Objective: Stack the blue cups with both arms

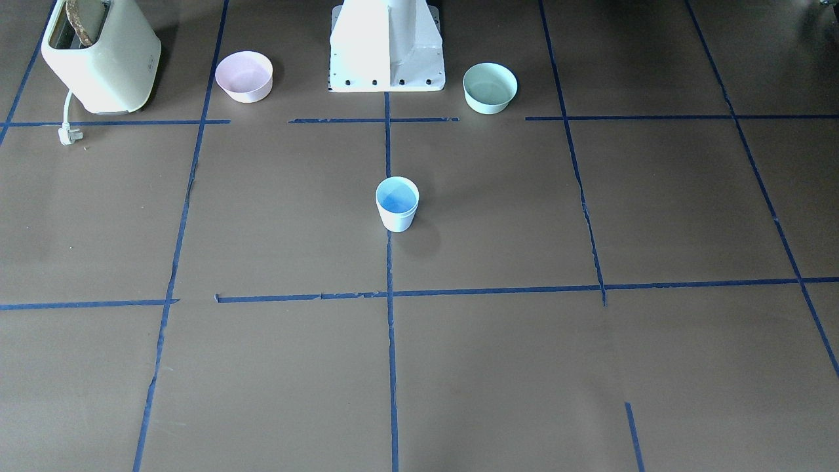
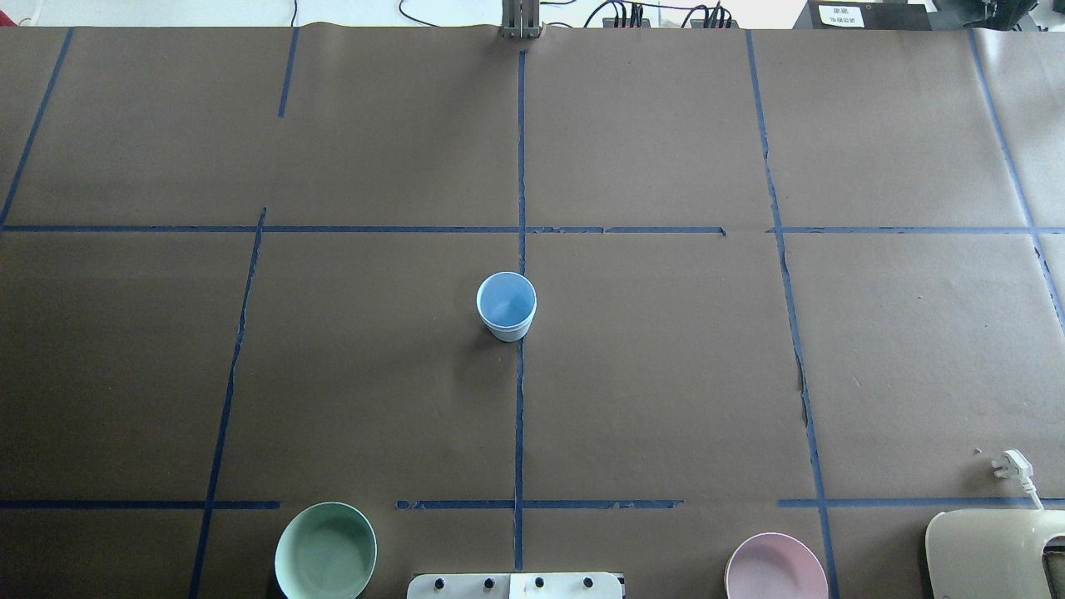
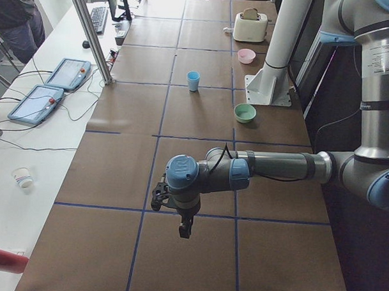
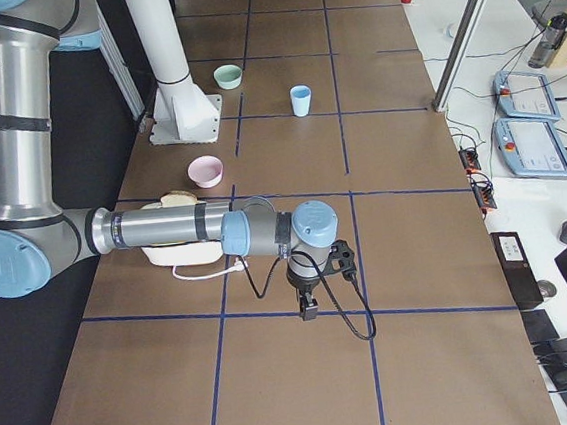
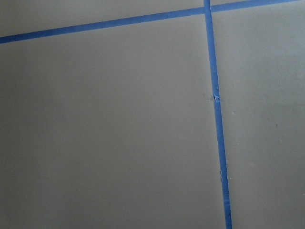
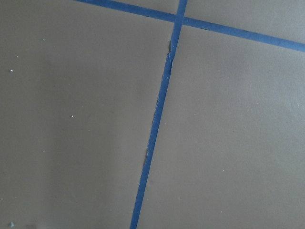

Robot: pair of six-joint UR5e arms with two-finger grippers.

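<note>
A pale-blue cup (image 1: 397, 203) with a brighter blue inside stands upright at the table's middle, on the centre tape line; it also shows in the overhead view (image 2: 506, 306) and both side views (image 3: 193, 80) (image 4: 300, 100). No separate second blue cup shows; I cannot tell whether another is nested in it. The left arm's gripper (image 3: 185, 231) hangs over the table's left end, far from the cup. The right arm's gripper (image 4: 310, 310) hangs over the right end. Both show only in side views, and both are open. The wrist views show only brown paper and blue tape.
A pink bowl (image 1: 244, 76) and a mint-green bowl (image 1: 489, 87) flank the white pedestal (image 1: 387, 52) at the robot's edge. A cream toaster (image 1: 101, 56) with its loose plug (image 1: 69, 136) stands on the robot's right. Tablets (image 3: 52, 89) lie off the operators' edge.
</note>
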